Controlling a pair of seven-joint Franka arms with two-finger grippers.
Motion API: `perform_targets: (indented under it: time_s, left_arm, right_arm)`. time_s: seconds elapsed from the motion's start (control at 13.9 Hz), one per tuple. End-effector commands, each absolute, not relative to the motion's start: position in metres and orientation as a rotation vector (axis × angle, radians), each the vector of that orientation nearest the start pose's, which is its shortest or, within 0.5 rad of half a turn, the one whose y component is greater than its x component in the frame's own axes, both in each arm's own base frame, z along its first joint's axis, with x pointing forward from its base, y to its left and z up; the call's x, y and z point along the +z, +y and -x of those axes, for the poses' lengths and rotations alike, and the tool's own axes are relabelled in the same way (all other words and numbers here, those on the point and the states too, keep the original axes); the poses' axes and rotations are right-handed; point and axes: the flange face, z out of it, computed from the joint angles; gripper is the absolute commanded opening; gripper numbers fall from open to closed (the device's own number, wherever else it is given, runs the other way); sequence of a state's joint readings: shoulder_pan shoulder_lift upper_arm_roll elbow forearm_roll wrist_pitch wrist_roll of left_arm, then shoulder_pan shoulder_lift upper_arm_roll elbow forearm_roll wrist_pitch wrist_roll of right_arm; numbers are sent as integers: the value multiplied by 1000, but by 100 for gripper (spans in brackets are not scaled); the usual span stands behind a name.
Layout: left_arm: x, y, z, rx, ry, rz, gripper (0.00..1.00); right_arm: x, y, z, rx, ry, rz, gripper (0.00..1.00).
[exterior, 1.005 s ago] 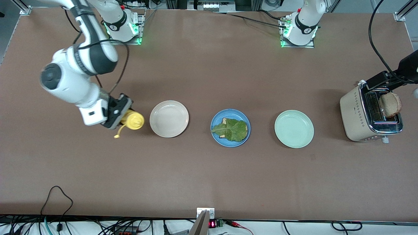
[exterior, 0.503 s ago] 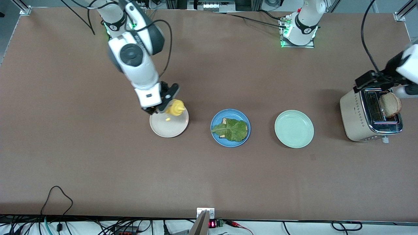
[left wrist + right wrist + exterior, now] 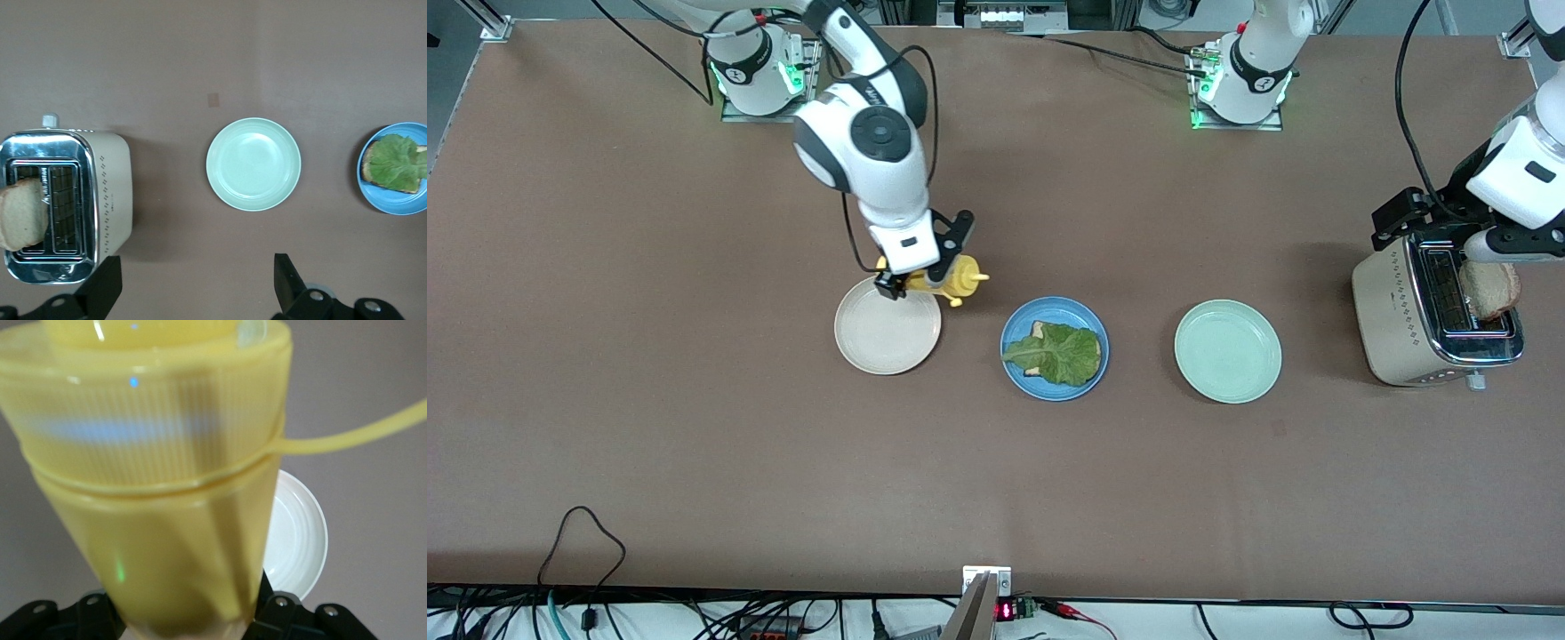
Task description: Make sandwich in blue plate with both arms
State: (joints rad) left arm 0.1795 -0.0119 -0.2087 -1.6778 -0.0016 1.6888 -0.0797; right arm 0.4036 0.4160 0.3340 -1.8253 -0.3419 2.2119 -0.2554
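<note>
On the surface [image 3: 694, 444], mid-row between a cream-white plate [image 3: 887, 333] toward the right arm's end and a mint-green plate [image 3: 1227, 351] toward the left arm's end: the blue plate [image 3: 1055, 308], glossy, raised rim, holding one toast slice [image 3: 1037, 333] with a crinkly lettuce leaf [image 3: 1056, 354] laid over it. Item, second toast slice [image 3: 1489, 286]: standing up out of a slot of the toaster [image 3: 1392, 316] at the left arm's end, its top half exposed. Handling, as judged: toast is light, stiff and crumbly; best pinched across its flat faces at the exposed upper edge, gently, and lifted straight up clear of the slot. Lettuce is limp, very light and likely to slide; the top slice should be lowered flat onto it rather than dragged. The plate looks hard and slippery; no need to move it. Item, left pincer [image 3: 193, 293]: over the toaster, fingers spread wide, holding nothing. Item, right pincer [image 3: 925, 277]: over the farther rim of the cream-white plate, partly closed around a yellow squeeze bottle [image 3: 958, 279], nozzle pointing toward the blue plate. Bottle, as judged: soft-walled plastic, smooth, fairly light; a grip around the body suits it, though firm pressure would squirt the contents early.
</note>
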Motion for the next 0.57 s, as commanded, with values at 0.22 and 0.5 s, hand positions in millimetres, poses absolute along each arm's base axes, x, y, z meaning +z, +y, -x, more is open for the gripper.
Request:
perform_targets:
  time_s: [0.22, 0.5]
  left_arm:
    - [588, -9, -535, -101, -158, 3160, 100]
    - [594, -16, -548, -139, -121, 3155, 100]
  right_arm:
    - [275, 454, -492, -61, -1851, 2788, 0]
    - [260, 461, -492, -49, -1847, 2806, 0]
